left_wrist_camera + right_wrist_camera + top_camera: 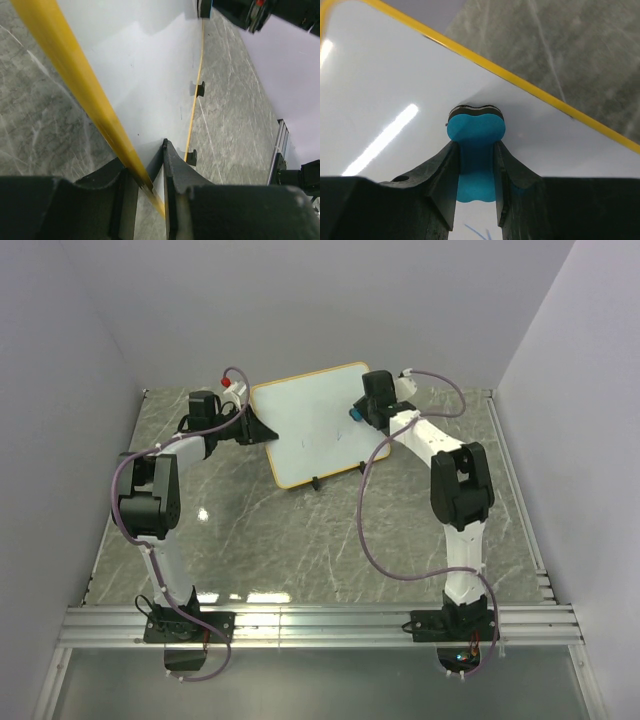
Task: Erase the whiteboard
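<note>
The whiteboard [305, 420] stands tilted on two black feet [318, 482] at the back of the table, its face showing only faint marks. My left gripper [262, 430] is shut on its left edge; in the left wrist view the orange-yellow frame [85, 85] runs between the jaws of that gripper [152, 175]. My right gripper [358, 412] is shut on a blue eraser [476, 131], whose dark felt end presses on the whiteboard's face [395, 75] near the middle of the right edge. A short blue stroke [477, 232] shows below the eraser.
The board sits on a grey marble-patterned table [300, 540] enclosed by white walls on the left, back and right. An aluminium rail [320, 625] carrying both arm bases runs along the near edge. Purple cables [375, 540] loop beside each arm.
</note>
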Robot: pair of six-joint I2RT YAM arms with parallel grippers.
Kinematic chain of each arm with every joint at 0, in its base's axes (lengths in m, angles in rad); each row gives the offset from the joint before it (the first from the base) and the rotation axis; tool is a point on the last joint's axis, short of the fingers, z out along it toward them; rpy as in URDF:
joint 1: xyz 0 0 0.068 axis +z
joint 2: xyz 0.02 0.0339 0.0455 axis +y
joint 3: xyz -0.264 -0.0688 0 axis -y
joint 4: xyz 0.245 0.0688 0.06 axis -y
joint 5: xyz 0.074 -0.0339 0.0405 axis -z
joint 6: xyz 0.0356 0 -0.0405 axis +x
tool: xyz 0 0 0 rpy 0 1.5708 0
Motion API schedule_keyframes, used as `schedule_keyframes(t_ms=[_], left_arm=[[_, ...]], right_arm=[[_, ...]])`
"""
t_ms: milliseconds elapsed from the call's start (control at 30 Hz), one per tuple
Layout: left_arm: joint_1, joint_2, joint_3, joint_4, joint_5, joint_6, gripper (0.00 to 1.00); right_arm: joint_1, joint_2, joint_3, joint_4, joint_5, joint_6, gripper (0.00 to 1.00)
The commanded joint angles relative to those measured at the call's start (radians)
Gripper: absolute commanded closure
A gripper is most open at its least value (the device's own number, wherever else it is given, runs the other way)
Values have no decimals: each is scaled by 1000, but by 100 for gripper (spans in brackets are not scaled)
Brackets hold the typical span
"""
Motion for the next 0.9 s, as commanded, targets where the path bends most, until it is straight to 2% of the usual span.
schedule_keyframes(t_ms=[0, 167, 300, 500, 700, 867], left_arm=[[-42, 45, -19, -35, -129, 152, 100], [-40, 48, -16, -32, -129, 147, 100], [-39, 47, -17, -29, -126, 144, 100], [-42, 50, -20, -24, -124, 136, 100], [-50, 59, -17, -23, -126, 132, 100], [-50, 67, -5, -35, -120, 138, 100]], right_arm=[[37, 19, -172, -101, -7, 41, 100], [53, -75, -374, -30, -16, 108, 100], [86, -73, -384, -22, -7, 98, 100], [119, -18, -243, -67, -16, 67, 100], [231, 83, -16, -152, -18, 93, 100], [293, 109, -14, -157, -33, 171, 100]])
